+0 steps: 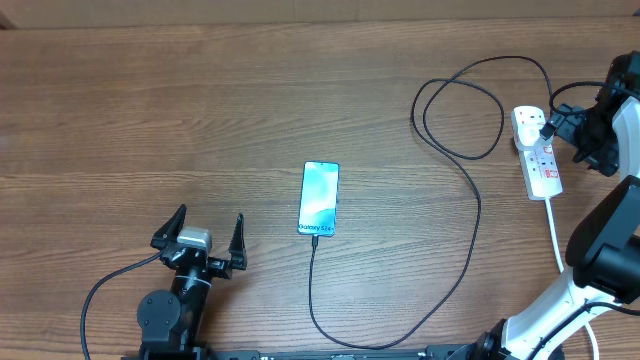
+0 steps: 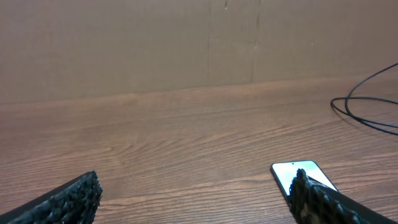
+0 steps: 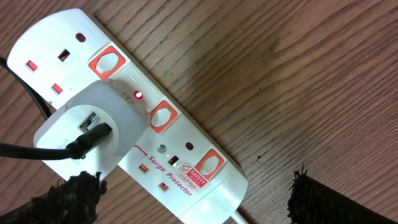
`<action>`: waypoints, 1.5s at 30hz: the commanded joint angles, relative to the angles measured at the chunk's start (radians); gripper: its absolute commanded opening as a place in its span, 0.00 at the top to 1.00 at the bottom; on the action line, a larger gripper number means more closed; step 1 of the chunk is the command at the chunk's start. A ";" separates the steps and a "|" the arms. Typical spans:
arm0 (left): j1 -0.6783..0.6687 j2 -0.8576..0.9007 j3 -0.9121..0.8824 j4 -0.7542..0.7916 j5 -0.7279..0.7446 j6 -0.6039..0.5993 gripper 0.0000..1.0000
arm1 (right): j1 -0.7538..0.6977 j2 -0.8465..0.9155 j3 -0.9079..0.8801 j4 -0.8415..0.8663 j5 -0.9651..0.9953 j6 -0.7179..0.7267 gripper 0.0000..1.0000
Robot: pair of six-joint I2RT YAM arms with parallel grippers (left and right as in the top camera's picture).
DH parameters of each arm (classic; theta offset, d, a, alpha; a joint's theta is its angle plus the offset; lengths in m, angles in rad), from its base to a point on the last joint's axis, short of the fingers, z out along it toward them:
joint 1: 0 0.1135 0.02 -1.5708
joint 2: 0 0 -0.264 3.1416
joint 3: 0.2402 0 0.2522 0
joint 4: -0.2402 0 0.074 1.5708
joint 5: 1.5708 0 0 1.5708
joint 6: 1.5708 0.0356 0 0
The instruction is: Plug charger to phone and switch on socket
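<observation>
Phone (image 1: 319,198) lies mid bench (image 1: 150,120), charger cable (image 1: 470,230) apparently in its bottom port. R hand (image 3: 196,186), fingers spread, hangs over white power strip (image 3: 186,134) at far right. Red lamp (image 3: 138,95) lit, so switching prob. done. Next: lift clear. L hand (image 1: 210,215) spread, idle.

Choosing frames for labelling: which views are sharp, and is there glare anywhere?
Overhead: sharp and evenly lit, and the phone screen glows bright. Left wrist: the wood grain is soft, and its fingers are dark and blurred. Right wrist: sharpest, the socket print is legible, and there is no harsh glare on the white plastic.
</observation>
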 commanded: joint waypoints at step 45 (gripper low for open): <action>0.003 -0.013 -0.004 -0.004 -0.013 0.021 0.00 | -0.004 -0.331 0.001 0.001 0.006 -0.002 0.00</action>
